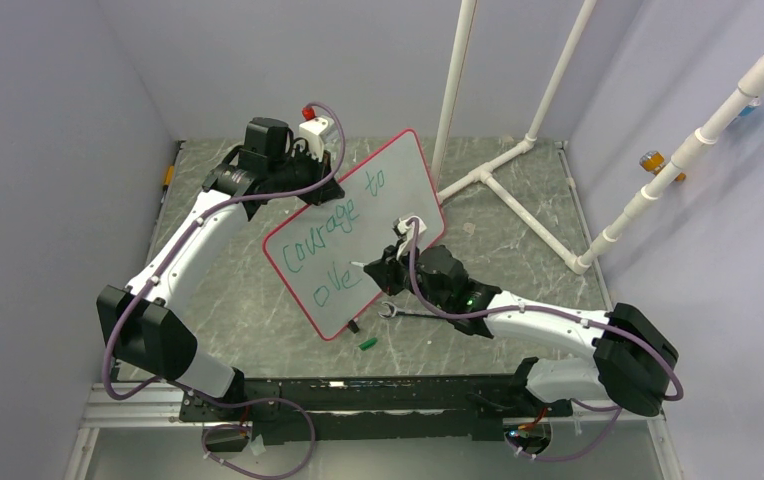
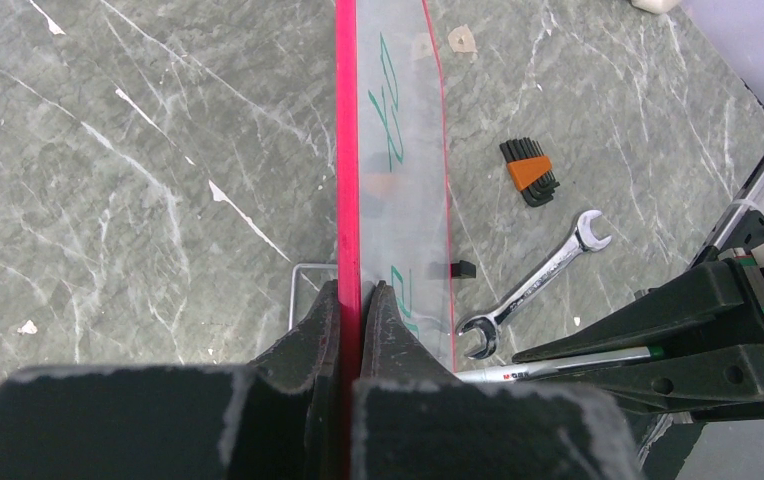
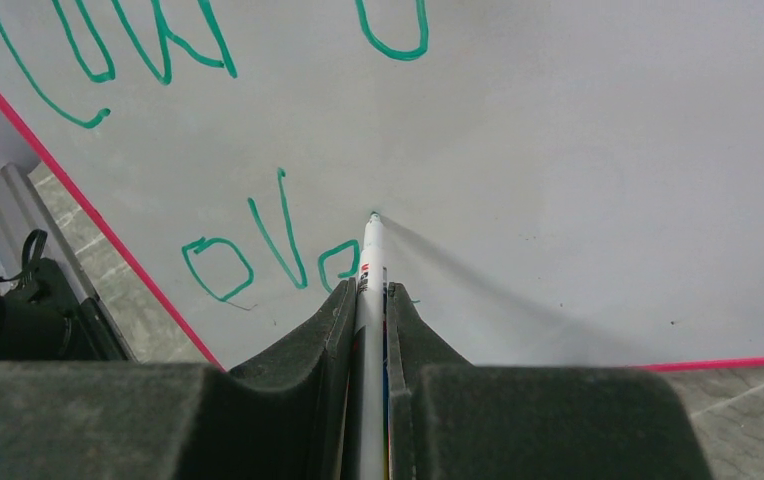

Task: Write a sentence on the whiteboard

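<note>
Where grey walls [image 1: 58,100] enclose the marbled table [image 1: 228,300] and white pipes [image 1: 518,160] lie at its far side, the whiteboard [image 1: 388,200] stands tilted at centre, face toward the right arm. At its upper edge, the left gripper [image 2: 351,295] is clamped on the red rim. The right gripper [image 3: 368,295] is clamped on a marker [image 3: 370,250], tip touching the whiteboard just beside the last letter. The sentence [image 1: 333,225] reads "courage to" above "ove" in green. A wrench [image 2: 538,285], hex keys [image 2: 530,172] and a green cap [image 1: 367,342] lie on the table near the lower edge.
</note>
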